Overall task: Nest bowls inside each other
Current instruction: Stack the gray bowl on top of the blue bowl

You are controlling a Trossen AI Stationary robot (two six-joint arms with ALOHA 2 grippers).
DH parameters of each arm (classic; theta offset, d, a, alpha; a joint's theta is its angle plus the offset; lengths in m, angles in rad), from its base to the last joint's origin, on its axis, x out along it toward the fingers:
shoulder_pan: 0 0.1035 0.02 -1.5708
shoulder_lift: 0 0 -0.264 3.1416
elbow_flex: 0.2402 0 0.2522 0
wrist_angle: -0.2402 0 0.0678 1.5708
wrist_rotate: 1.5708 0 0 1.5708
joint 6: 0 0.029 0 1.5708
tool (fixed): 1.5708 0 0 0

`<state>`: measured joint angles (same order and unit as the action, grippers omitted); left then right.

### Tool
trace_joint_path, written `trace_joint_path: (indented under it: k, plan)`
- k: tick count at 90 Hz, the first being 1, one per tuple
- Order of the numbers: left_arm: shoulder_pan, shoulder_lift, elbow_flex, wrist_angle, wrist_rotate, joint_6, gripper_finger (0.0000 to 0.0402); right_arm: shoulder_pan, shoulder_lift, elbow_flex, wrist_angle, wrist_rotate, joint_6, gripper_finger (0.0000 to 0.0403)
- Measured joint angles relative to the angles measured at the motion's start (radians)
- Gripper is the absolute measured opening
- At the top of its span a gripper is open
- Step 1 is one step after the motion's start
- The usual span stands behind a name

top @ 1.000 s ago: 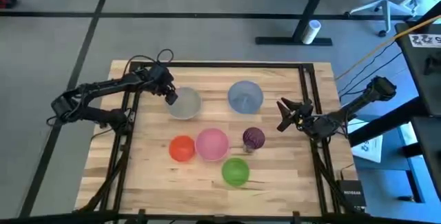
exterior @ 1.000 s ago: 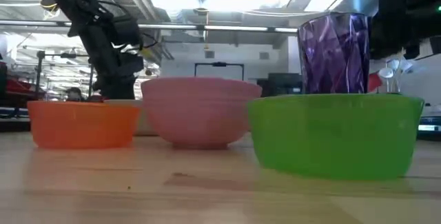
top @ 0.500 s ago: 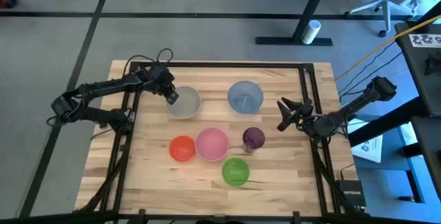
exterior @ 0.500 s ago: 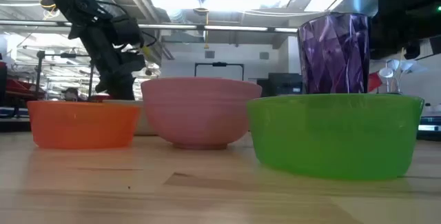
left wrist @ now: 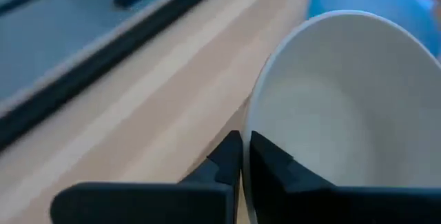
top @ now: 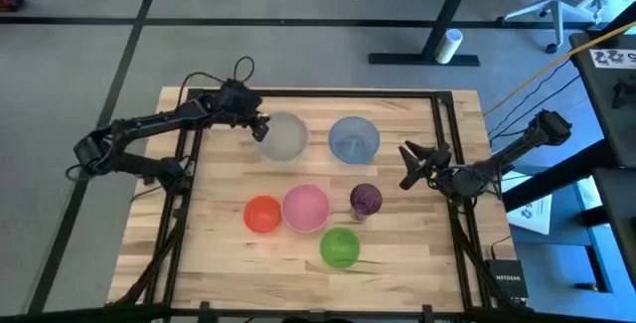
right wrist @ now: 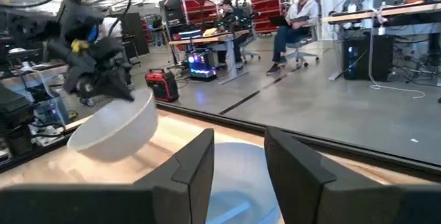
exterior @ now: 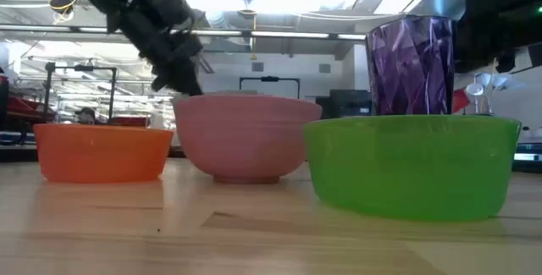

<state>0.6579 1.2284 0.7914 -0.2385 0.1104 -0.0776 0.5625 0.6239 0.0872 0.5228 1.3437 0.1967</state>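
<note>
No legible text, labels, brands or numbers can be made out in any view, except the brand "NETGEAR" in the high view. A white sheet [top: 613, 58] with dark printed marks is seen at the upper right edge of the high view, but the marks cannot be read. A small dark box [top: 508, 281] with a faint pale marking is seen at the lower right of the high view, past the surface's [top: 214, 253] edge; the marking reads "NETGEAR". Nothing is seen printed on the bowls.
</note>
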Motion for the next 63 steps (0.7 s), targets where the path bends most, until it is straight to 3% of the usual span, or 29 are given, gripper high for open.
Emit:
trace_joint_path:
  k: [16,42,63]
  plan:
    - [-0.01,0.066,0.096,0.072,0.018,-0.001,0.0,0.0,0.0,0.0,0.0,-0.001,0.0,0.0115]
    - [-0.089,0.364,0.321,0.16,0.024,0.016,0.0,0.0,0.0,0.0,0.0,-0.001,0.0,0.0115]
    - [-0.096,0.516,0.51,0.179,0.064,0.032,0.0,0.0,0.0,0.0,0.0,-0.001,-0.001,0.0115]
